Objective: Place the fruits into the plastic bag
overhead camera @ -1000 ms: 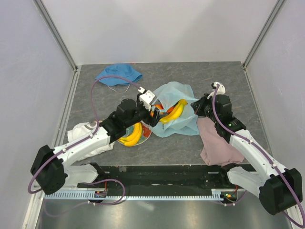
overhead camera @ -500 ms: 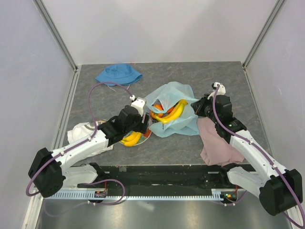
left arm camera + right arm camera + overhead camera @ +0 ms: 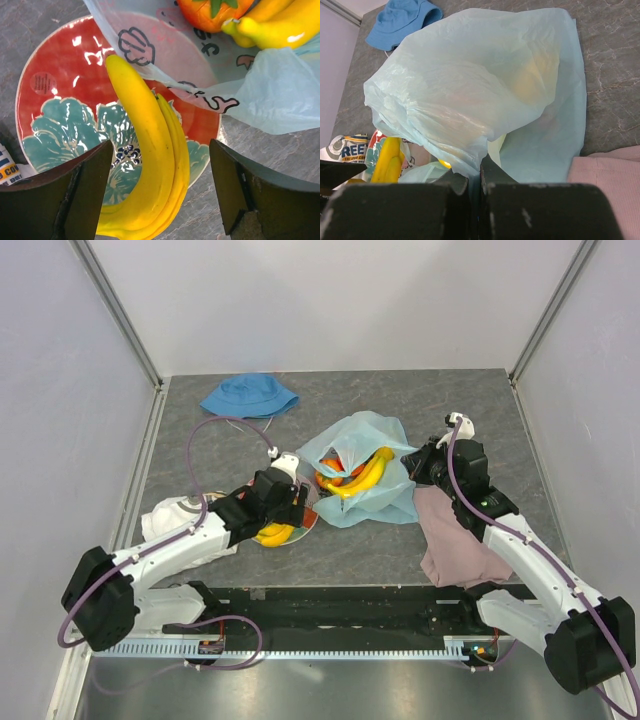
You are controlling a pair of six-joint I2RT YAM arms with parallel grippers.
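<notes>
partly hidden under thin film

the plastic bag (image 3: 480,85) lies on the surface (image 3: 200,450), its film blurring the fruit (image 3: 535,75) inside and covering part of the plate beside the bananas (image 3: 55,80). left claw (image 3: 160,195) gapes wide over them; right claw (image 3: 479,192) is pinched closed on the bag's edge. blue hat (image 3: 248,395) behind, pink cloth (image 3: 455,540) beside.

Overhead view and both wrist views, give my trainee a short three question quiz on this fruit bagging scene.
1. True or false: the yellow banana bunch under the open left gripper lies on the red-rimmed floral plate.
2. The shut right gripper pinches: A blue fabric hat, B light-blue plastic bag, C pink cloth?
3. What colour is the round fruit inside the bag?
Key: 1 true; 2 B; 3 orange-red.
</notes>
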